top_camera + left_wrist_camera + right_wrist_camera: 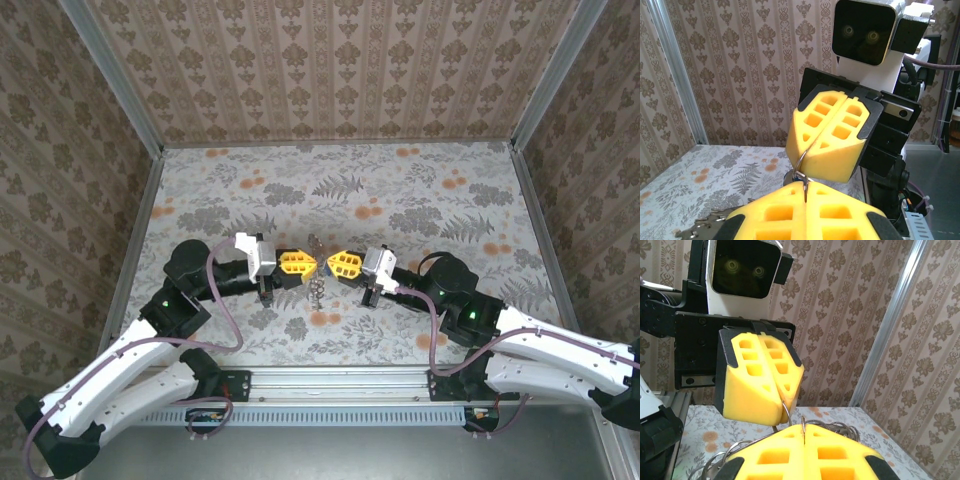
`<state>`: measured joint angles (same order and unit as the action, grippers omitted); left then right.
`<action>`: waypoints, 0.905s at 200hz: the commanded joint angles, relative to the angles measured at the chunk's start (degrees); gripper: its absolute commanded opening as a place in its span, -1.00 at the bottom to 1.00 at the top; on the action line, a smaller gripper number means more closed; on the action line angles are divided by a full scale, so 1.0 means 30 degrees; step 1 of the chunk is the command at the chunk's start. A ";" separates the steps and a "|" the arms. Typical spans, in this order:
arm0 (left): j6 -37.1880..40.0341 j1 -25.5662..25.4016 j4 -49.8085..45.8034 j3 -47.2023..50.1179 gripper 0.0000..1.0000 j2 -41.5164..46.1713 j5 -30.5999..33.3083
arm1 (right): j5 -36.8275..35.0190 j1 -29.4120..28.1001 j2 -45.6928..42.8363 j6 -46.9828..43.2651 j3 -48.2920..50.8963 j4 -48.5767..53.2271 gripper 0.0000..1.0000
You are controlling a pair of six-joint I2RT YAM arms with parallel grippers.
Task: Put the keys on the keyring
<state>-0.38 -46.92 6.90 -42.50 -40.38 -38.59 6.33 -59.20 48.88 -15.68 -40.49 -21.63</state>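
My left gripper (309,265) and right gripper (333,265) meet tip to tip above the middle of the table, both shut. Each pinches a thin silvery wire loop, the keyring (801,167), which bridges the small gap between them. In the left wrist view my left gripper (805,186) grips the wire's end and the right gripper (808,156) holds the upper part. Just under the loop sits a small dark round piece with a trace of blue, a key (791,177). A small metal cluster (317,291) hangs below the fingertips. The keyring (788,412) also shows between my right gripper (804,427) and the left gripper (785,407).
More silvery wire loops (850,429) lie behind my right fingers. The floral table (400,200) is walled by patterned panels with aluminium posts (120,90). Purple cables (225,310) run along both arms.
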 commanded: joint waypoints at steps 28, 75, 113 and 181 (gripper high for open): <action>0.0573 -0.0152 0.0138 -0.0967 -1.00 0.0333 0.0089 | 0.0212 -0.0049 -0.0358 0.0562 -0.0494 0.0317 -1.00; 0.0682 -0.0157 -0.0045 -0.1042 -1.00 0.0397 0.0147 | 0.0639 -0.0071 -0.0484 0.1073 -0.0595 0.1268 -1.00; 0.0727 -0.0182 -0.0105 -0.1141 -1.00 0.0336 0.0143 | 0.0816 -0.0073 -0.0357 0.1216 -0.0653 0.1206 -1.00; 0.0781 -0.0197 -0.0080 -0.1083 -1.00 0.0218 -0.0022 | 0.0946 -0.0057 -0.0088 0.1573 -0.0654 0.0647 -1.00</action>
<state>0.89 -46.98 5.37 -43.59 -40.38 -38.15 8.19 -59.20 48.42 -12.51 -40.53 -17.87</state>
